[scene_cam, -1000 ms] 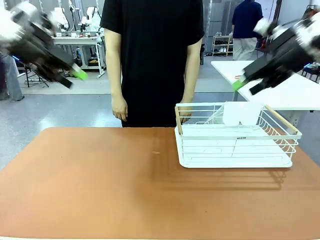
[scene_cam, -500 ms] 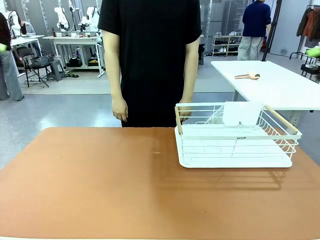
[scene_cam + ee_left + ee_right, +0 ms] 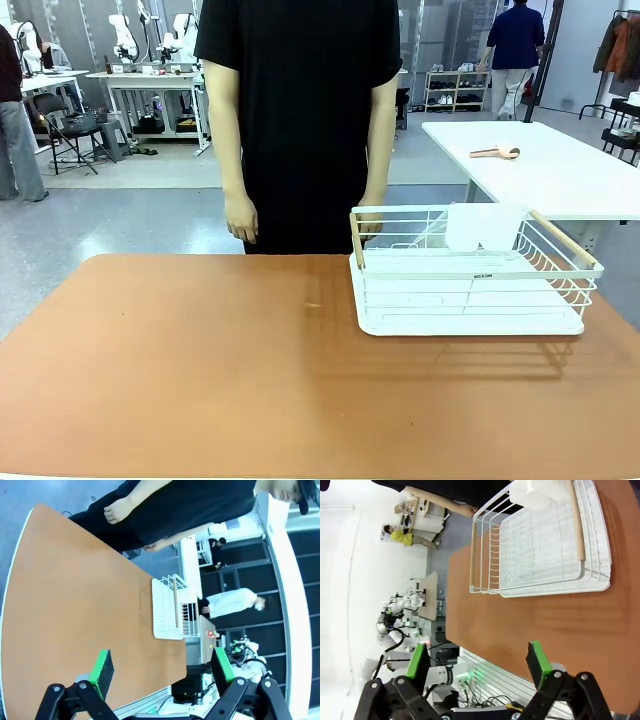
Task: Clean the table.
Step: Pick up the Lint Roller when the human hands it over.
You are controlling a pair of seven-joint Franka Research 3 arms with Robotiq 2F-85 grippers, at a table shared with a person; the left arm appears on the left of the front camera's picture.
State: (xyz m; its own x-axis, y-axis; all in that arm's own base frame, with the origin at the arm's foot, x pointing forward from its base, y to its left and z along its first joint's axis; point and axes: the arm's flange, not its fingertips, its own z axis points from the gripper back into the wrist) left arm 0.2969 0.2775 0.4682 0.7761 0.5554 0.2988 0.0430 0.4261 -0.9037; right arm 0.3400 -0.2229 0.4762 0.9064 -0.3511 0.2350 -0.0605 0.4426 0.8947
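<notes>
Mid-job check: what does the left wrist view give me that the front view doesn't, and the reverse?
Left wrist view, not front: the left tool, green pads apart and holding nothing, well above the table. Front view, not left wrist: the white holder at the far side of the white wire rack, and a wooden-handled item on the white side table. Both: the reddish-brown table, the rack on its right part, and a person in black standing at the far edge.

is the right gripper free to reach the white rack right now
Probably yes: the right gripper, open and empty, looks down at the rack with only bare table between.
</notes>
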